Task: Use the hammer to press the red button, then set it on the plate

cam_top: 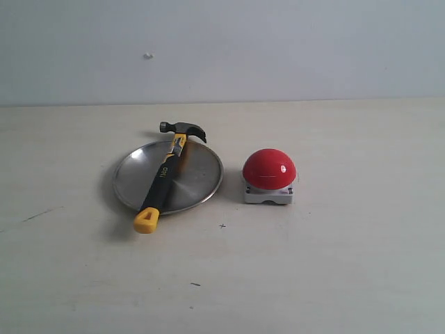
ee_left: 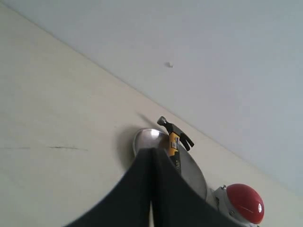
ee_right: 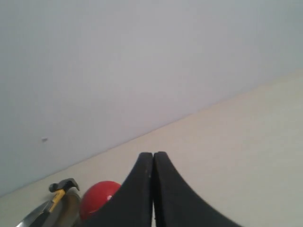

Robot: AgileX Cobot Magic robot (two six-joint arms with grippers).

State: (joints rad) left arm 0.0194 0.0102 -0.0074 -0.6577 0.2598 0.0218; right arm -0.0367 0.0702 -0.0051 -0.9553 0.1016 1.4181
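- Exterior view showed the hammer (cam_top: 165, 174) lying across the plate (cam_top: 201, 177), left of the red button (cam_top: 269, 169), with a clear strip of table (cam_top: 334, 278) between plate and button.
- Its dark head (cam_top: 182, 129) sat at the plate's far rim, claw pointing right. The handle ran near and slightly left, and the yellow butt (cam_top: 147, 220) hung past the near rim and seemed to rest on the table.
- Neither arm appeared in that view. On its wrist camera the left gripper (ee_left: 152, 156) had its jaws pressed together with nothing between them, and it was aimed at the plate from well back.
- The right gripper (ee_right: 153, 158) was likewise fully closed and empty, with the button and the hammer's head low in its picture and well apart from it.
- I judged the hammer stiff and top-heavy, with most of its weight in the steel head, so a hold at the butt would let the head droop.
- I would have taken it on the black grip section (cam_top: 161, 186), toward the head, where the covering looked less slippery than the metal.
- The handle possibly bridged the dished plate with a gap beneath, though the views were too coarse for me to be sure.
- The plate looked light and slick, so I expected it to skid or tip if the fingers caught its rim.
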